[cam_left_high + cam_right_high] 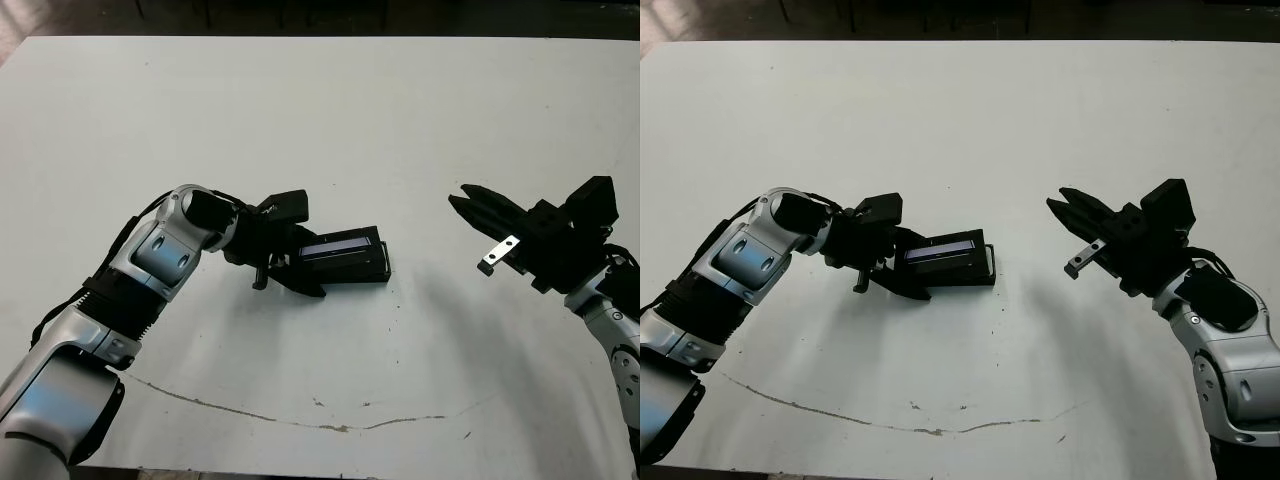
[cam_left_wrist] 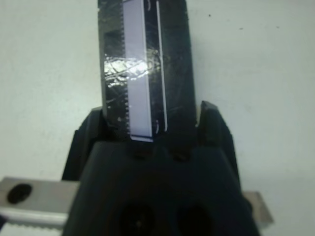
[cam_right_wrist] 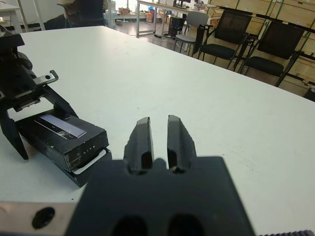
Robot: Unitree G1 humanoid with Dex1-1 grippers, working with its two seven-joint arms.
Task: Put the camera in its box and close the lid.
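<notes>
Black on white: the lid (image 1: 345,257), with its pale lavender strip running lengthwise, sits on the box (image 3: 88,167) near the middle of the table (image 1: 320,110); in the right wrist view a sliver of white lining shows under the lid's near end, so my reading is that the lid is seated but not fully pressed down there; the camera itself is not visible in any view, presumably inside the box, which cannot be confirmed. Left gripper (image 1: 295,255) straddles the end of the lid and box nearest it, one finger along each long side; fingers spread about as wide as the box, and the left wrist view shows them close beside the walls; whether they actually press cannot be told, but it reads as clamped rather than spread. Right gripper (image 1: 1070,215) hovers above the table, well apart from the box, fingers nearly together with only a narrow slit between, holding nothing. Key relation: the box's long axis points straight out from the left gripper toward the right; left arm is much the nearer; remaining step, likely, is pressing the lid flush.
</notes>
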